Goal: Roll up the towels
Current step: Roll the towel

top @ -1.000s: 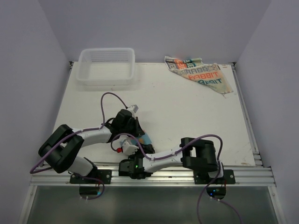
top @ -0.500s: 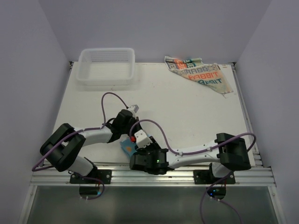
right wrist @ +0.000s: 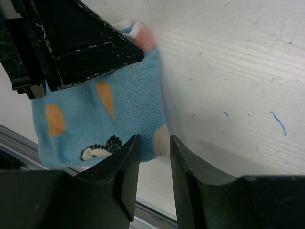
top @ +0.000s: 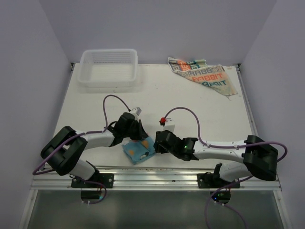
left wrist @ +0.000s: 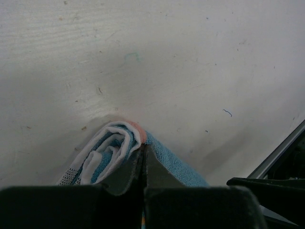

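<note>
The light blue towel (top: pixel 138 150) lies folded near the table's front edge, showing orange spots and a small cartoon face (right wrist: pixel 95 151). My left gripper (top: pixel 139 135) is shut on its far edge. In the left wrist view the cloth (left wrist: pixel 107 152) curls in white and blue layers around the closed tips (left wrist: pixel 143 147). My right gripper (right wrist: pixel 153 142) is open, with the towel's near right corner just beyond the gap between its fingers. From above it (top: pixel 155 145) sits at the towel's right side. The cream towel (top: pixel 205 76) with RABBIT lettering lies crumpled at the far right.
A white slatted basket (top: pixel 108 81) stands at the far left of the table. An aluminium rail (top: pixel 190 179) runs along the front edge just below the blue towel. The left arm's purple cable (top: pixel 112 98) loops over the table.
The right arm swung from the front left out to the right, uncovering the blue towel; its gripper now faces the towel's right corner. The left gripper stayed shut in place.
</note>
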